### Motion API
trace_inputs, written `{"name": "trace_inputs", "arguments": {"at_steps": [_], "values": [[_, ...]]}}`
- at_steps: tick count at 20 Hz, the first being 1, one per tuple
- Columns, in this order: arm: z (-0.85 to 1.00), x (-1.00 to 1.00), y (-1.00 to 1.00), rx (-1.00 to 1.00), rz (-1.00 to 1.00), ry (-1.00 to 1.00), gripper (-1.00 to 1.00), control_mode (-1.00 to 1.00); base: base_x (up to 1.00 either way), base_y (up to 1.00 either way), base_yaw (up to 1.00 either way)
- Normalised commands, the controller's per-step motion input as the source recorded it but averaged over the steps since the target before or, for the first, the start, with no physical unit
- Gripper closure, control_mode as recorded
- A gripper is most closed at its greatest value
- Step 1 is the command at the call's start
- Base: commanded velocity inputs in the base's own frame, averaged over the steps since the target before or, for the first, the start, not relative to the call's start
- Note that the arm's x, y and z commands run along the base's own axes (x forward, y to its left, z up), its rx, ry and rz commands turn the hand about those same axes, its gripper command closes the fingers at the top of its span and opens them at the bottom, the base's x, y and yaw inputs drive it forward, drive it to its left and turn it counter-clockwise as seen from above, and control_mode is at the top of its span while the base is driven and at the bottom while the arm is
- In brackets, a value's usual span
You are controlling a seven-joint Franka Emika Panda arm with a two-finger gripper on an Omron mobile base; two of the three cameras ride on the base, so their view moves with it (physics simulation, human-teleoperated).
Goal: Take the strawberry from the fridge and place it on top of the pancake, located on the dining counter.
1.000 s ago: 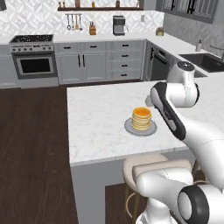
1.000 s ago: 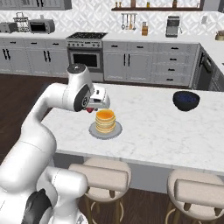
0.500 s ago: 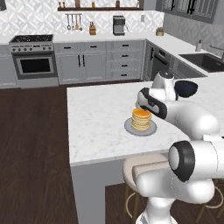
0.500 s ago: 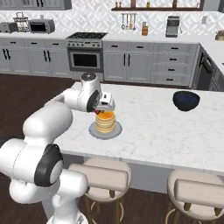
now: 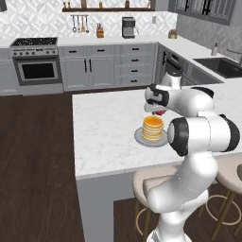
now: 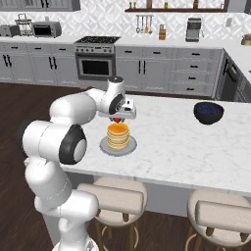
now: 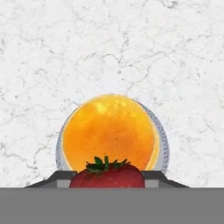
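Strawberry: the strawberry (image 7: pixel 107 176) sits pinched between the two dark fingertips, green leaves up, red body showing at the bottom of the hand view; from the base views it is a small red spot (image 6: pixel 116 119) just under the hand.
Hand: the hand (image 5: pixel 158 112) is closed on the strawberry, fingers drawn in to the berry's width, and hangs just above and slightly behind the pancake, not touching it.
Pancake: the pancake (image 5: pixel 152 127) is a short golden stack with an orange top (image 7: pixel 109 131), lying on a round grey plate (image 6: pixel 105 145) whose rim shows around it.
Table: the dining table (image 5: pixel 104 127) has a white, grey-veined marble top; the plate rests near its front edge, on the side nearest the stools.
Bowl: a dark blue bowl (image 6: pixel 208 112) stands on the same table, well apart from the plate, toward the far right in the right base view.
Stools: two padded stools (image 6: pixel 117 196) are tucked under the front edge.
Behind: a range with oven (image 6: pixel 96 61) stands against the back wall among grey cabinets.
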Motion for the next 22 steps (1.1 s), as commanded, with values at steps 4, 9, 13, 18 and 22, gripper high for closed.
{"name": "trace_inputs", "arguments": {"at_steps": [4,9,13,18,22], "values": [[-0.65,0.5,0.05,0.01,0.02,0.05,1.0,-1.0,0.0,0.0,0.0],[-0.21,0.09,0.32,-0.05,0.0,0.04,1.0,-1.0,0.0,0.0,0.0],[0.0,-0.06,0.2,-0.1,0.0,0.0,1.0,-1.0,0.0,0.0,0.0],[-0.03,-0.15,-0.09,-0.01,0.0,0.0,1.0,-1.0,0.0,0.0,0.0],[-0.25,-0.15,-0.15,0.0,0.0,-0.04,1.0,-1.0,0.0,0.0,0.0]]}}
